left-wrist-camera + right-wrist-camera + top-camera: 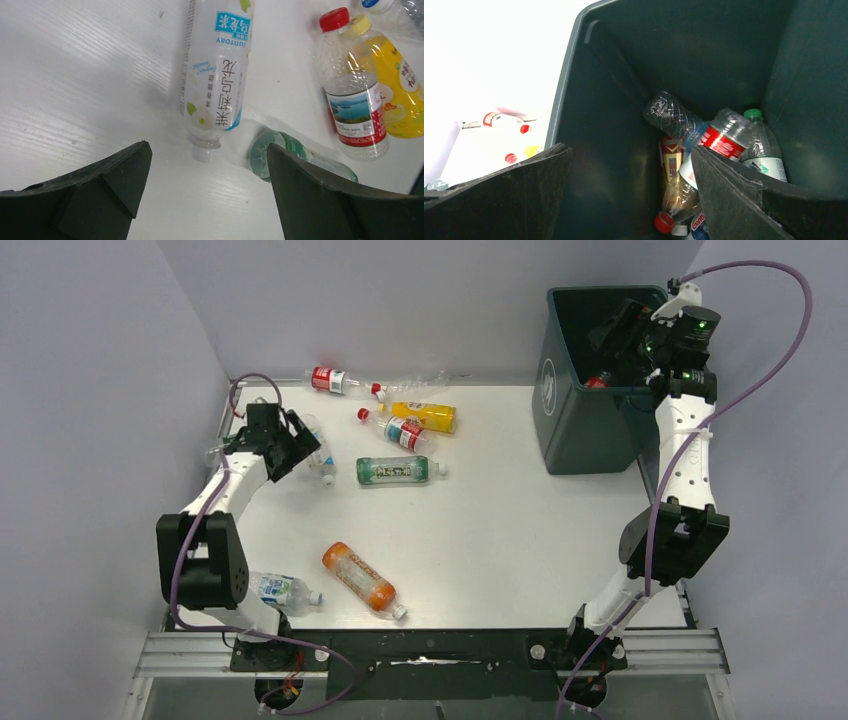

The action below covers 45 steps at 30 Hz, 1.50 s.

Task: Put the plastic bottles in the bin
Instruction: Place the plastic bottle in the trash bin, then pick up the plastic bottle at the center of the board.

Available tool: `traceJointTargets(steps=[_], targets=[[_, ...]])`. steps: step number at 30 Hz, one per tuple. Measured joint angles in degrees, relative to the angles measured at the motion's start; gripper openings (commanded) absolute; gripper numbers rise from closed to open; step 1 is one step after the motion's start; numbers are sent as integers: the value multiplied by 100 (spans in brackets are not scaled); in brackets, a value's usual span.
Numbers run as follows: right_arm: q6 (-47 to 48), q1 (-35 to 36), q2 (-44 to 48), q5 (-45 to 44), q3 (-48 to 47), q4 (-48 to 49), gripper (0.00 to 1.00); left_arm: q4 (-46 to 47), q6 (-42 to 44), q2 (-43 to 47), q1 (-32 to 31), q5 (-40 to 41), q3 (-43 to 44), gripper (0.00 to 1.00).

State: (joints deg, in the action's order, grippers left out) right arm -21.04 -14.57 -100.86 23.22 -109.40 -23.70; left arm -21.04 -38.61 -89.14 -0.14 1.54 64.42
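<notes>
The whole table (500,540) is seen from high above and behind the arm bases (260,640), set at its bottom edge, with the bin (585,430) at the far right. The left wrist view is aimed steeply down, close over the table's far left part, between its own dark fingers (90,195); the white-labelled bottle (215,75) and yellow bottle (400,100) framed there are also found in the overhead view. The right wrist view is pointed down into the bin from just above its rim, and the bin's inside is shared with the overhead view.
</notes>
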Motion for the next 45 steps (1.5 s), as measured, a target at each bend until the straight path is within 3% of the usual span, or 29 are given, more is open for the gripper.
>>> traceJointTargets(steps=[7, 13, 28, 38, 45], targets=[[61, 44, 98, -24, 24, -129, 95, 26, 72, -811, -9, 289, 275, 87], [181, 273, 721, -79, 319, -275, 96, 46, 181, -1051, -44, 476, 317, 86], [455, 2004, 2398, -372, 1464, -321, 98, 238, 188, -1805, -457, 737, 929, 86], [457, 3359, 2629, -684, 2682, -330, 98, 179, 205, -2181, -505, 925, 1014, 64], [369, 3580, 2632, -739, 3045, -205, 98, 164, 271, -2170, -719, 1010, 1021, 58]])
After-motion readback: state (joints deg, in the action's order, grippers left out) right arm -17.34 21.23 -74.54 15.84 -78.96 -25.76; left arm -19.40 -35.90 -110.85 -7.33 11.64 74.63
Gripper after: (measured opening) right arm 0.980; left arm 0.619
